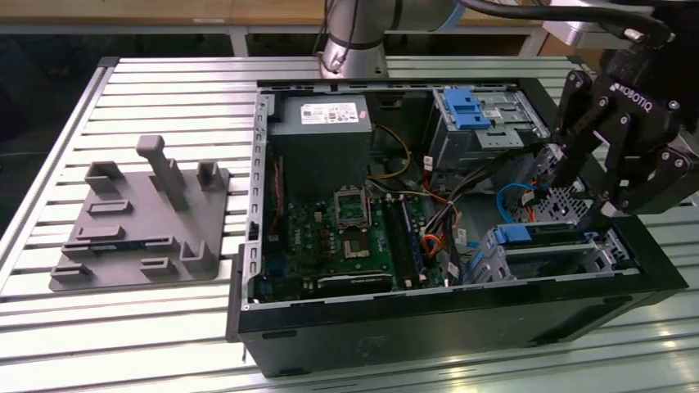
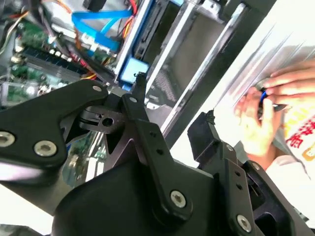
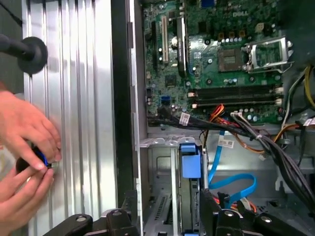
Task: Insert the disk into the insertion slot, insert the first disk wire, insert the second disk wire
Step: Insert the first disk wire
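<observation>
The two black fingers (image 2: 201, 132) of the gripper (image 1: 579, 205) stand apart, and we see nothing between them. They hang just above the flat silver hard disk in a bright blue plastic carrier (image 1: 541, 236), without touching it as far as we can tell. This disk already lies inside the silver perforated sheet-metal drive cage (image 1: 489, 260), in the corner of the open black computer case (image 1: 437, 327) at the exterior view's right. A flat blue cable (image 1: 513, 196) curves just beside the cage, and the green motherboard (image 1: 339, 237) lies further inside the case. In the first wrist view, a person's two hands (image 3: 24, 147) hold a small dark and blue object (image 3: 43, 160) over the ribbed aluminium counter (image 1: 164, 74). A grey moulded fixture (image 1: 142, 221) stands on the counter, well apart from the case.
</observation>
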Motion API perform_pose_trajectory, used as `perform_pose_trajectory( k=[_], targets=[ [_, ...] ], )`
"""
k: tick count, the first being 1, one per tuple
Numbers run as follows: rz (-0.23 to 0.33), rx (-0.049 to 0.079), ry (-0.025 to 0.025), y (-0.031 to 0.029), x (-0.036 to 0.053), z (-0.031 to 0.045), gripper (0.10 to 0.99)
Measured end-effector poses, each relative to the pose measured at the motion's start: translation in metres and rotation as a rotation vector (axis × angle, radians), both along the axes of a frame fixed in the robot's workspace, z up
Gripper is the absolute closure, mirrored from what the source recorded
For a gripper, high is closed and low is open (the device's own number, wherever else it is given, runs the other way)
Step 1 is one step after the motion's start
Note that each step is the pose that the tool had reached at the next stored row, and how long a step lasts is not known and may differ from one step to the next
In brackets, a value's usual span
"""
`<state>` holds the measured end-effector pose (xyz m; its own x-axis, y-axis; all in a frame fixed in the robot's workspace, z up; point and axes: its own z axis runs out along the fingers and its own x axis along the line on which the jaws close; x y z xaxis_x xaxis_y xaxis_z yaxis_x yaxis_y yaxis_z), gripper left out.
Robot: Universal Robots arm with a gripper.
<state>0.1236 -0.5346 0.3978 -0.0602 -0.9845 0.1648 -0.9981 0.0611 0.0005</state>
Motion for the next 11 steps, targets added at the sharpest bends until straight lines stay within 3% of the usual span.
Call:
perform_pose_trajectory(
  k=[1,2,6,7,9,11],
  targets=[
    [-0.001,0.0,-0.0107,0.0005,-0.0001,-0.0002,0.471],
    [-0.005,0.0,-0.0181,0.0009,-0.0001,-0.0003,0.471],
    [-0.038,-0.003,-0.0261,0.0012,-0.0008,-0.0022,0.471],
    [-0.042,-0.013,-0.0273,0.0012,-0.0017,-0.0024,0.471],
    [-0.043,-0.049,-0.0285,0.0027,-0.004,-0.0028,0.471],
    [-0.042,-0.073,-0.0295,0.0101,-0.004,-0.0035,0.471]
  ],
)
